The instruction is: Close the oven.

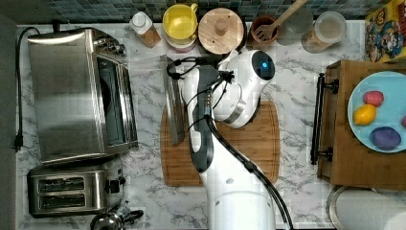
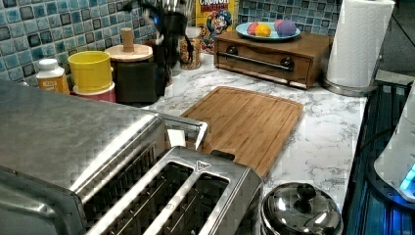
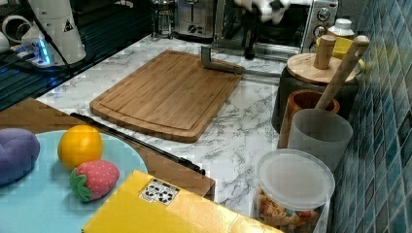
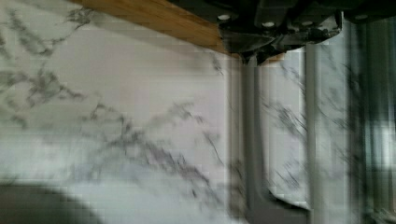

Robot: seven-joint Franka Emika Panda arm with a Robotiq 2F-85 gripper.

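Jaws (image 4: 261,53) hanging just above the steel bar handle (image 1: 172,100); almost together. Glass door (image 1: 146,91) beyond the handle lying flat, fully open, over the counter (image 1: 297,120). Past it, the oven (image 1: 72,96) gaping. Nothing closed yet; whole lift-and-swing left to do.

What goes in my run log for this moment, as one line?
toaster oven door: open flat | gripper: at door handle | door glass over marble counter

Oven (image 1: 72,96): boxy stainless steel, at the top view's left on marble. Glass door open, lying flat; its bar handle (image 1: 172,103) rests over the board's edge.
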